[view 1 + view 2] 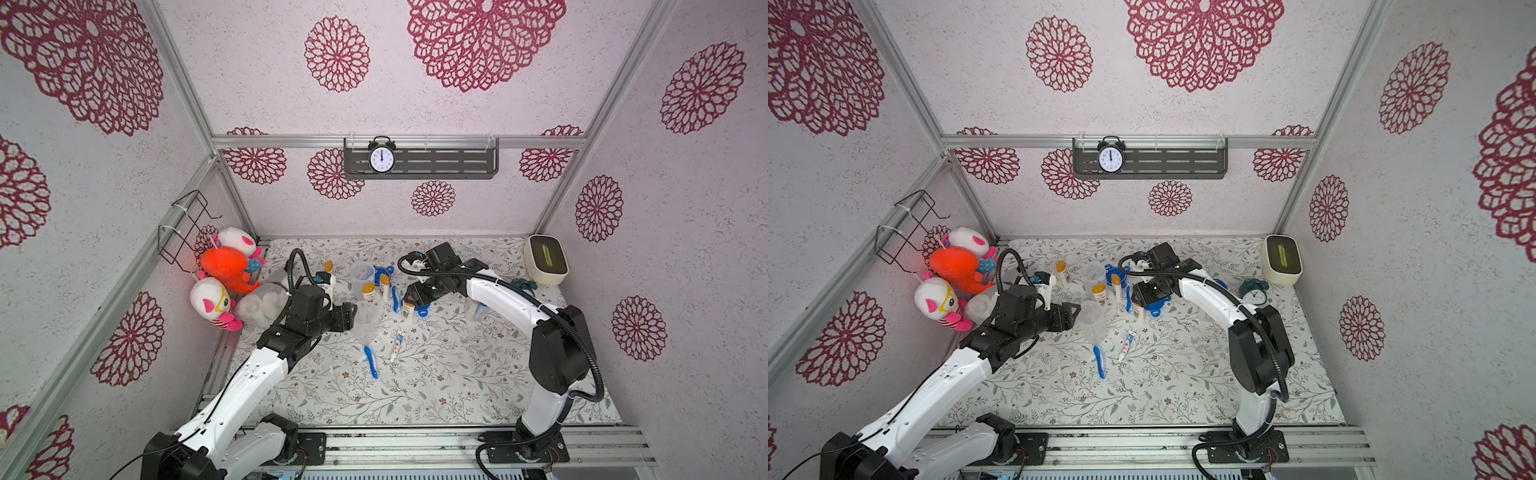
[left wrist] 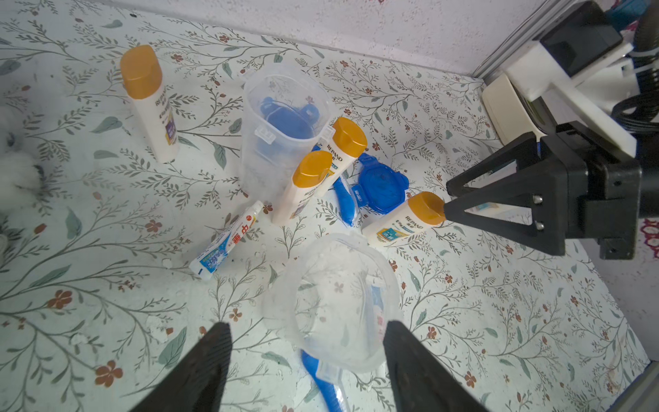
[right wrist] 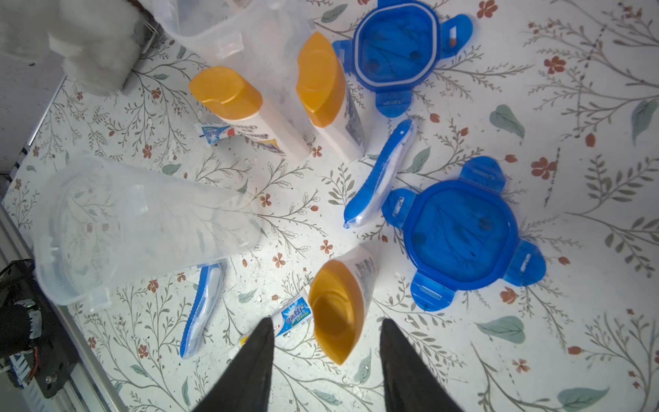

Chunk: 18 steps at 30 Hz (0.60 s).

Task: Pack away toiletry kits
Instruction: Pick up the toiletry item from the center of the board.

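Observation:
A clear jar [image 1: 365, 324] [image 2: 331, 303] stands open-topped on the floral mat. My left gripper [image 1: 353, 316] [image 2: 306, 325] is open around its near side, one finger at the rim and the other apart from it. My right gripper [image 1: 409, 300] [image 3: 326, 321] is open astride the orange cap of a white bottle [image 1: 408, 311] [image 3: 338, 303], with a gap on each side. Two more bottles [image 2: 310, 185] [image 2: 342, 149] stand by a second clear jar [image 2: 281, 132]. A toothpaste tube [image 1: 397, 345] and a blue toothbrush [image 1: 371, 361] lie nearby. Two blue lids [image 3: 396, 46] [image 3: 463, 232] lie flat.
Another bottle [image 2: 149, 103] stands apart towards the left wall. Plush toys [image 1: 226, 270] and a fluffy white bundle [image 1: 266, 305] crowd the left corner. A cream box [image 1: 545, 259] and a teal alarm clock [image 1: 1254, 291] sit at the back right. A second toothbrush [image 3: 381, 174] lies between the lids.

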Available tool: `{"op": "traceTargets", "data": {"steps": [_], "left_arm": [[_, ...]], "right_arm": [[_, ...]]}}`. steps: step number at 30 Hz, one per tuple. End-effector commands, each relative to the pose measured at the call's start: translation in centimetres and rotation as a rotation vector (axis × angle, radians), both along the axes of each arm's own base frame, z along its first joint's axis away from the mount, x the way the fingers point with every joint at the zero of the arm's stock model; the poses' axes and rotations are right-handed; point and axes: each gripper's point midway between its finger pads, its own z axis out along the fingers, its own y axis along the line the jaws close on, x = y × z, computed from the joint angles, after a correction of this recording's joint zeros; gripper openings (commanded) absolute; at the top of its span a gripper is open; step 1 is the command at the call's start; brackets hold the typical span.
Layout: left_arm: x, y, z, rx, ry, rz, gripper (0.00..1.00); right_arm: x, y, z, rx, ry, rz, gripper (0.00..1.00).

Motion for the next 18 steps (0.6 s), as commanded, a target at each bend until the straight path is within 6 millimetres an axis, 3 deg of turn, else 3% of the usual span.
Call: {"op": "traceTargets", "data": {"steps": [1, 13, 18], "left_arm": [[-0.4, 1.1, -0.4, -0.003, 0.025, 0.067, 0.73], [-0.4, 1.5, -1.8, 0.008, 0.040, 0.085, 0.73], [-0.4, 1.4, -2.1, -0.005, 0.030, 0.089, 0.71]], "right_arm": [[0.7, 0.4, 0.5, -0.011, -0.036, -0.029, 0.46], [0.5, 0.5, -1.7, -0.145, -0.047, -0.028, 0.37], [0.5, 0.8, -0.6, -0.154, -0.093, -0.020, 0.23]]}}
